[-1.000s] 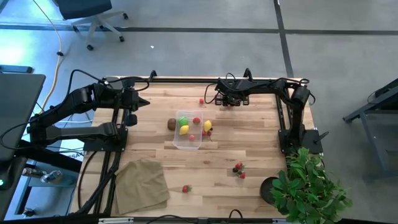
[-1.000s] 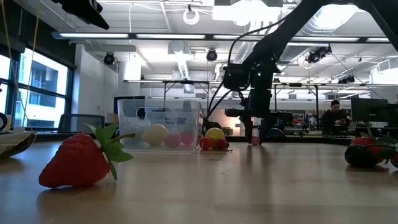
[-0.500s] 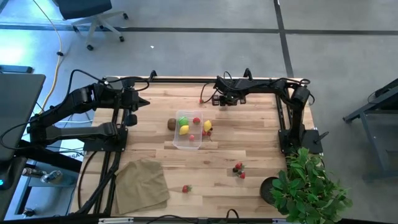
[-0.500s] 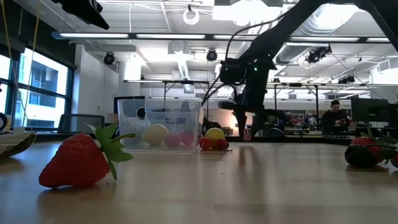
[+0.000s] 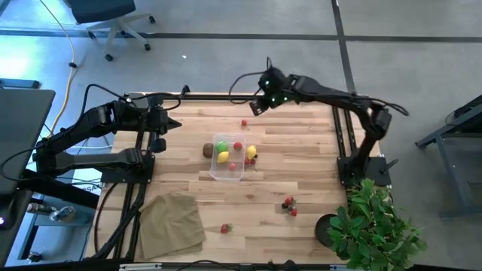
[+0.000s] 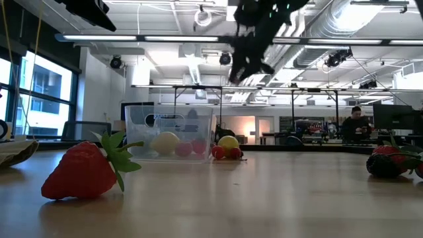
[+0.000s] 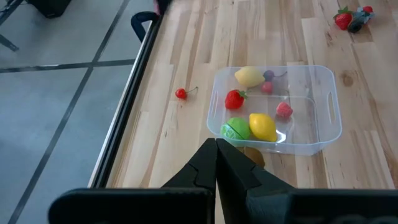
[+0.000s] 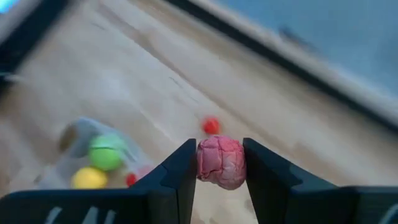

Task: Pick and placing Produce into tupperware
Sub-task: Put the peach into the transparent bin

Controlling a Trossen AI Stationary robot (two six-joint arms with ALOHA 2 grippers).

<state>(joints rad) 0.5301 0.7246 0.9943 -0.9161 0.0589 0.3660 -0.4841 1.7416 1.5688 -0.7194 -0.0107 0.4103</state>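
Right gripper is clamped on a small pink-red knobbly toy berry, raspberry-like, pinched between the two dark fingers. In the high view the right gripper sits over the far edge of the wooden slat table, raised well above the surface; in the low view it hangs high above the tub.

Left gripper has its fingers pressed together, holding nothing; the arm waits at the left side of the table.

Risks, judged from this moment:
- The berry is round and bumpy and held only across its middle. A quick swing toward the tub could let it roll out of the pinch.
- The small clear rectangular plastic tub is light and already part full. A release from this height may bounce the berry off the fruit inside and out over the rim.
- A descent that comes down off-centre could strike the tub wall and shove or tip it.
- A yellow toy lemon and small red pieces lie just beside the tub's right wall, so a berry that misses would land among them.

The tub stands near the table's middle, upright, lid off. Inside: a green ball, a yellow lemon, a red strawberry, small pinkish-red berries. A brown kiwi lies just beside its left wall. A loose red cherry lies near the table's far edge, below the gripper. More red berries lie toward the near side, well apart from the tub.
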